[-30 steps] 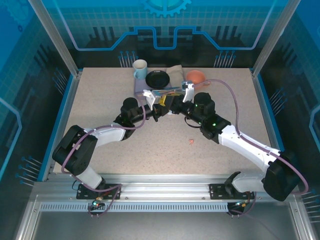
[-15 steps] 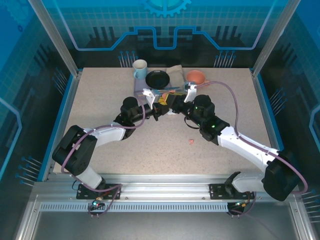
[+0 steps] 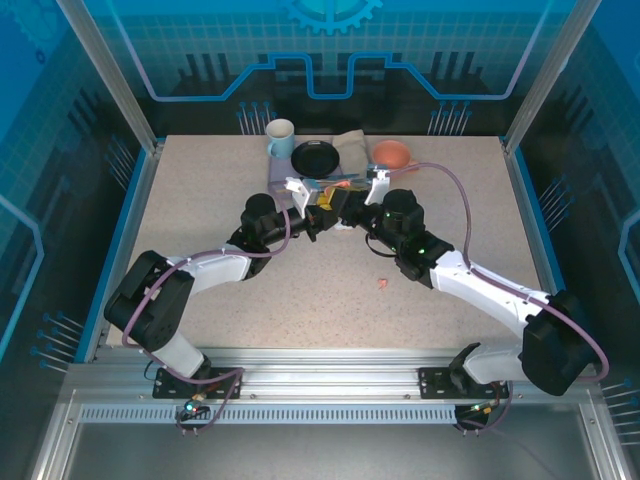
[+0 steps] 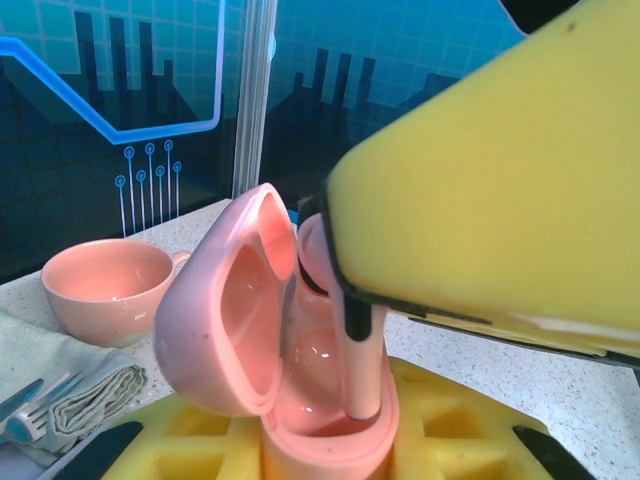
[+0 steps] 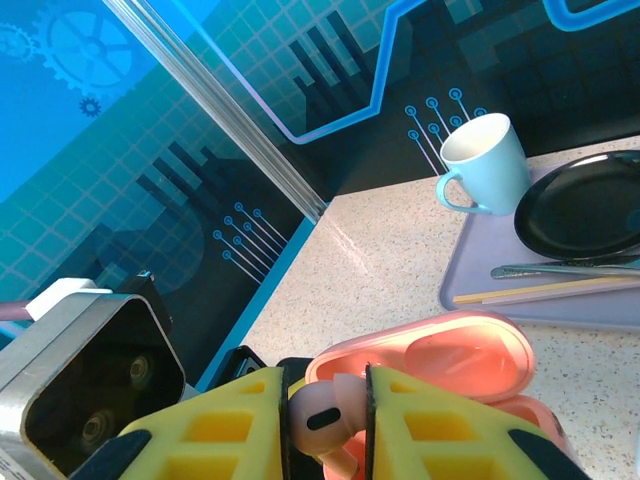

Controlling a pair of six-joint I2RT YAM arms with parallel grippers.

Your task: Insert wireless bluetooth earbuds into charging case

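over the middle of the table (image 3: 200, 190), the left gripper (image 4: 320, 448) clamps the open charging case (image 4: 235, 320). the right gripper (image 5: 325, 420) pinches a salmon-pink earbud (image 4: 362, 350), stem running twelve-to-six, tip in the well at six o'clock.

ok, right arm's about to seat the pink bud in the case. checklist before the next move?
1. Lid of the charging case open: ok, swung back to the side.
2. Case held: ok, left end effector is shut on its base.
3. Earbud gripped: ok, right end effector is shut on it.
4. Stem aimed into the case: ok, its tip sits below the rim in the left wrist view.
5. Earbud fully seated: cannot tell, the bottom of the well is hidden.
6. Second pink earbud located: ok, lying on the table beside the right arm.
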